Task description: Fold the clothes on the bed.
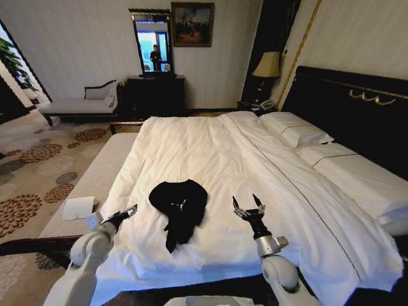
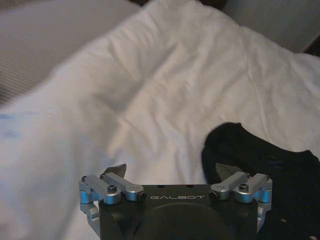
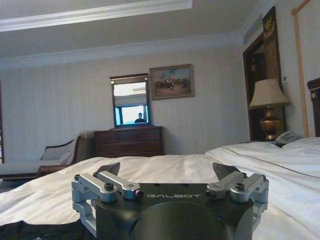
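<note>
The clothes are a black T-shirt [image 1: 178, 206] lying crumpled in a heap on the white duvet of the bed [image 1: 210, 153], near its foot edge. My left gripper [image 1: 127, 212] hovers low just left of the heap, open, with nothing between its fingers. In the left wrist view the left gripper [image 2: 171, 174] is over white duvet, with the T-shirt [image 2: 270, 172] just beyond one fingertip. My right gripper [image 1: 248, 205] stands open to the right of the heap, fingers pointing up the bed. The right wrist view shows the right gripper [image 3: 165, 171] empty, with black fabric [image 3: 30, 231] at the frame's corner.
A long striped bench [image 1: 95, 172] runs along the bed's left side with a white sheet of paper [image 1: 78, 207] on it. White pillows [image 1: 299, 131] lie against the dark headboard [image 1: 357, 102]. A chaise longue [image 1: 80, 105], a dark dresser [image 1: 156, 95] and a lamp [image 1: 268, 67] stand by the far wall.
</note>
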